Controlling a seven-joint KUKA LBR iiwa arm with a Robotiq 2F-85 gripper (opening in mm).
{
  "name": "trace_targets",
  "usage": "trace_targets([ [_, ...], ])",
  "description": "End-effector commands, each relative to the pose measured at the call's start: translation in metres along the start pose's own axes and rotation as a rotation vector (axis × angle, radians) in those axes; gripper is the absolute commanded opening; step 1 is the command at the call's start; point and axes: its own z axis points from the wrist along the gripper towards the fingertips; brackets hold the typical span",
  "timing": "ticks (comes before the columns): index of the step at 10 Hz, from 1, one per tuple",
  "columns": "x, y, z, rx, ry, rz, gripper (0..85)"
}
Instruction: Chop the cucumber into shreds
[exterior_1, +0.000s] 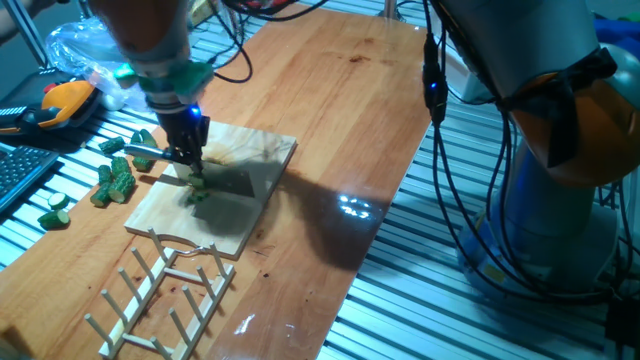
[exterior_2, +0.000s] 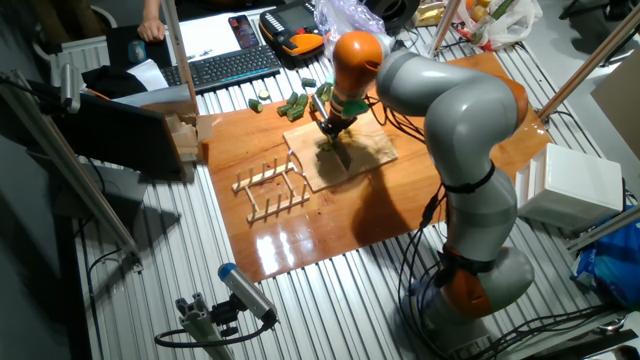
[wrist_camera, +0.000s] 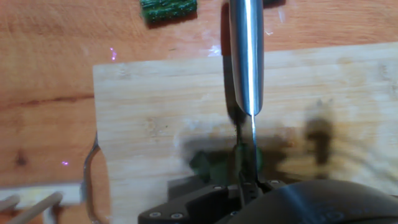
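Chopping looks partly done: the gripper (exterior_1: 189, 152), pinching a knife (wrist_camera: 247, 59) by the top of its blade, has the blade down on the cucumber (exterior_1: 198, 188) near the middle of the wooden board (exterior_1: 262, 150) on the bench (exterior_1: 340, 110), with more cuts probably left. Cucumber is too blade-hidden to read any long axis.

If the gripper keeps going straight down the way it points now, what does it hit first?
Most likely the cucumber: the knife held in the gripper sits right over it on the wooden board. Depth is unclear; the blade may already touch it.
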Motion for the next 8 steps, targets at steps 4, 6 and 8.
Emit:
trace_targets([
  [4,-0.0001,-0.0044,-0.0073,0.024,-0.014,0.0,0.0],
  [6,0.0029,-0.008,-0.0054,0.016,-0.018,0.0,0.0],
  [8,0.0023,-0.0071,-0.0041,0.016,-0.016,0.0,0.0],
])
